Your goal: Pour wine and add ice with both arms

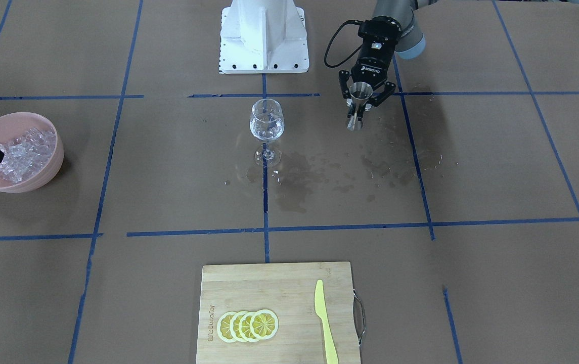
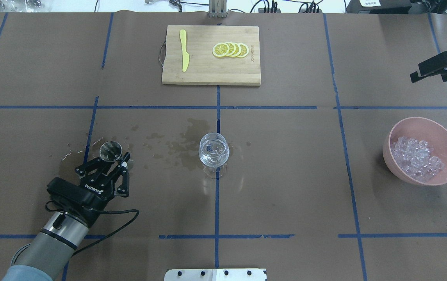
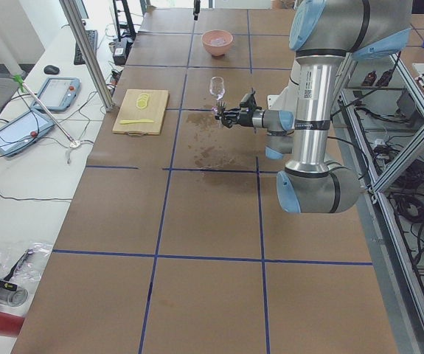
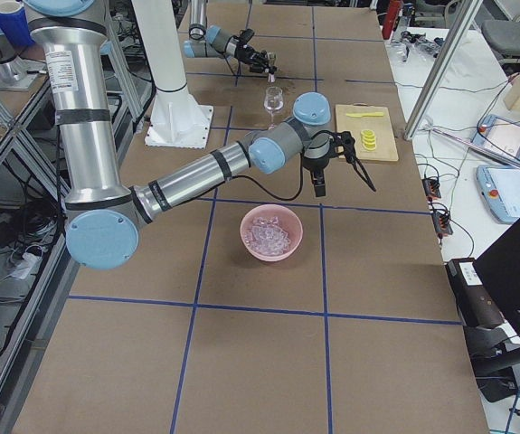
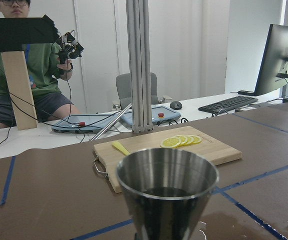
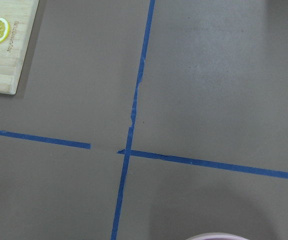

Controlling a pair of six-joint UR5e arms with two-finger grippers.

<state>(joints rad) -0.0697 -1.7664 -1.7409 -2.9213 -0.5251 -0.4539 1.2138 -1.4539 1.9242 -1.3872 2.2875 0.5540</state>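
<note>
Clenching the jigger (image 2: pixel 111 150) upright against spills near the counter's left edge, the left gripper (image 2: pixel 111 160) flanks the central glass (image 1: pixel 267 132) of wine (image 2: pixel 214 150); ice (image 2: pixel 416 158) fills the right-edge bowl (image 2: pixel 426 124), the right gripper (image 2: pixel 438 68) wide open.

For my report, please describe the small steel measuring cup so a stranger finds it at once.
On the brown table, find the clear stemmed wine glass. Toward the robot's left, the left arm's black claw grips a small steel cone-shaped cup, the only metal vessel.

Right wrist, overhead apparently share board (image 6: pixel 3 60).
</note>
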